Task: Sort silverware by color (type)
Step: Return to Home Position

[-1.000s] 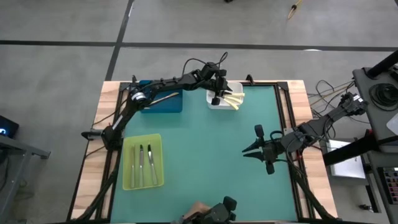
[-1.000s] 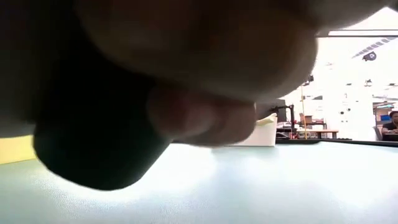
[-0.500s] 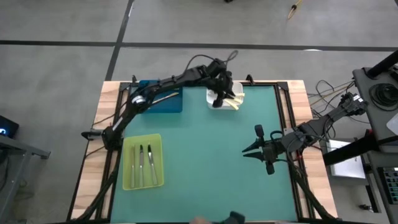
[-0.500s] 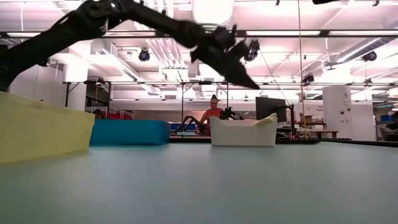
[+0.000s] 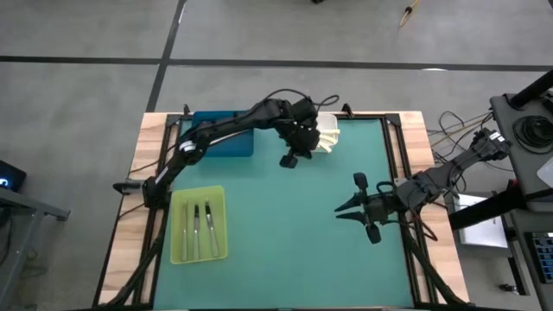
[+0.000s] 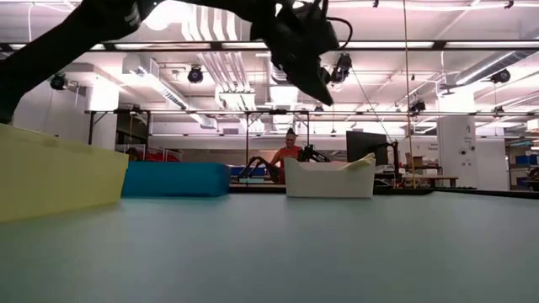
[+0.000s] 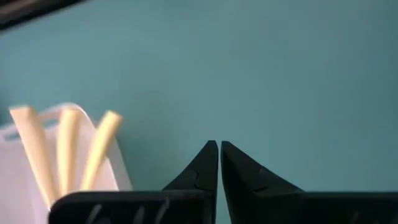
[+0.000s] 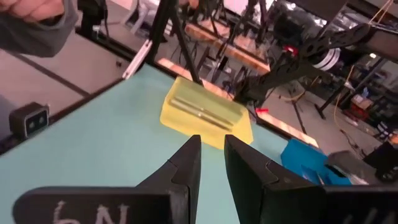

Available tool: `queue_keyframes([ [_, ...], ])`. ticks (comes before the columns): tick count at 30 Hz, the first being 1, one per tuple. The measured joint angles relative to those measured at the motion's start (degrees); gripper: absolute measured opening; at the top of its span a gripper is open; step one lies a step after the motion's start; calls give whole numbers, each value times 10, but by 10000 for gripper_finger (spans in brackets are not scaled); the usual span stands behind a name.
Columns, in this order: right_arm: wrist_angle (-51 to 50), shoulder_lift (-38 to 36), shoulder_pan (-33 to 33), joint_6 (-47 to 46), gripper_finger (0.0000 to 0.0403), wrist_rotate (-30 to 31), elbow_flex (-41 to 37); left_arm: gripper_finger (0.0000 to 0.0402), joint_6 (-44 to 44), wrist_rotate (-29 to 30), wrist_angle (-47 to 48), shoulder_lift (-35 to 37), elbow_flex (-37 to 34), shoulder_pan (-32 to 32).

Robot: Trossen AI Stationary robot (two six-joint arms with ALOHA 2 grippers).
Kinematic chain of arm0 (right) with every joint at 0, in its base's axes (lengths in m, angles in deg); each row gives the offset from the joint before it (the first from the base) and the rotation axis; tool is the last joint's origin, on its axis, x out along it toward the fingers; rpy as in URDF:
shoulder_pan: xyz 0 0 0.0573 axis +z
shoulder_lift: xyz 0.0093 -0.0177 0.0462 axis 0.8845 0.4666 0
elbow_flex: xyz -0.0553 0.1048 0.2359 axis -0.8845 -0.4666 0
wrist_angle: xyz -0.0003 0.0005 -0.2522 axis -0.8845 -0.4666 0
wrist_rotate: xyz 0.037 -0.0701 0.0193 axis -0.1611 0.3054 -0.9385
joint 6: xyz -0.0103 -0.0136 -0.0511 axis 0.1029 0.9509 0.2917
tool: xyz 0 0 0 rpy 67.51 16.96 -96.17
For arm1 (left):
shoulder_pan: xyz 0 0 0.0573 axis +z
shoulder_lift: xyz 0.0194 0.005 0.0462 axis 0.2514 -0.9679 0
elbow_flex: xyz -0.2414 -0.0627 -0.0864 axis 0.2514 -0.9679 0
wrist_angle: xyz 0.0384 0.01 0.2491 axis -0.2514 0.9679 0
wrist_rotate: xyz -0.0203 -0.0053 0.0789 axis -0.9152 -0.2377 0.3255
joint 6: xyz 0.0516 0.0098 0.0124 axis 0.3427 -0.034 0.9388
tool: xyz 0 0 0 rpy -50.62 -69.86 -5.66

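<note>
Yellow-handled knives (image 7: 99,149), 3 showing, lean out of the white tray (image 6: 328,181) at the table's far edge. 3 grey utensils (image 5: 197,226) lie side by side in the yellow-green tray (image 5: 175,246). The left gripper (image 5: 288,161) hangs above the mat (image 5: 285,250) just beside the white tray, fingers together. The right gripper (image 5: 340,212) waits at the right, fingers a narrow gap apart.

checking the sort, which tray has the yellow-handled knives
The white tray, beside the blue tray; pale handles stick out of it. The yellow-green tray holds grey ones.
</note>
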Motion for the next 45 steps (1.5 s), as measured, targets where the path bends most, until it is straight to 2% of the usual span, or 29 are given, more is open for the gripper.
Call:
queue_keyframes([
  [5, 37, 10, -6, 6, 63, -26, -8, 0, -18, 4, 63, 23, 0, -13],
  [13, 54, 34, -24, 6, 63, -31, -8, 0, -57, 5, 164, 35, -2, -40],
  [18, 74, 44, -36, 7, 63, -85, -8, 0, -63, -2, 227, 35, -3, -66],
  [24, 75, 45, -39, 1, 63, -100, -10, 0, -87, -6, 244, 48, -27, -84],
  [27, 74, 45, -39, -7, 63, -101, -12, 0, -110, -6, 235, 79, -67, -88],
  [31, 75, 45, -39, -9, 63, -101, -16, 0, -152, -4, 158, 155, -176, -92],
  [34, 75, 45, -39, -10, 63, -101, -18, 0, -187, 5, 41, 242, -295, -92],
  [39, 79, 45, -39, -7, 63, -101, -19, 0, -264, 71, -171, 377, -491, -94],
  [45, 105, 45, -39, 2, 63, -104, -28, 0, -331, 75, -381, 519, -676, -95],
])
